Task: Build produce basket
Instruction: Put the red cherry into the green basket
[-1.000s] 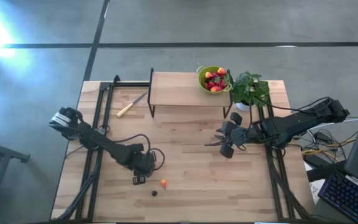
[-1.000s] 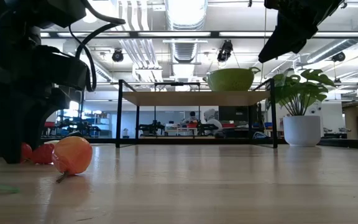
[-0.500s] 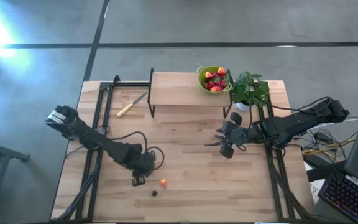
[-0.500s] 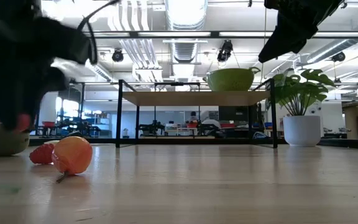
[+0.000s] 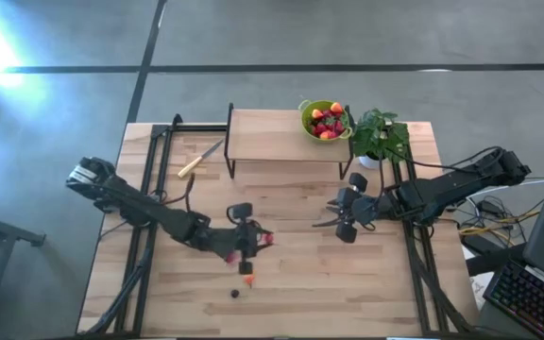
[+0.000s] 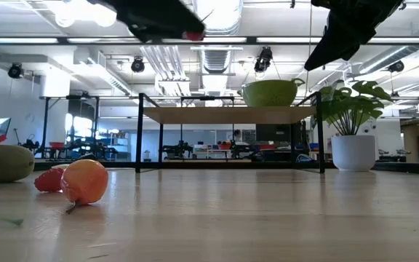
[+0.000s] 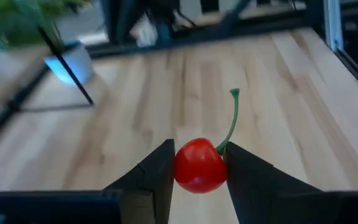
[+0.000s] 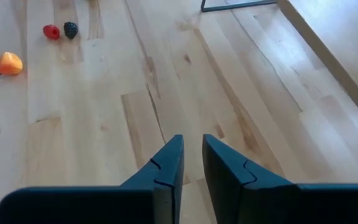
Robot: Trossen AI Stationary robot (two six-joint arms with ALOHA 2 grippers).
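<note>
The left gripper (image 7: 194, 177) has risen off the table and swung toward mid-table, now clamping a red cherry (image 7: 199, 165) between its fingers. The right gripper (image 8: 191, 163) has narrowed its fingers to a slim gap, gripping nothing.

No readable text, label, brand, number or sign appears on any object or surface in these four camera views.
</note>
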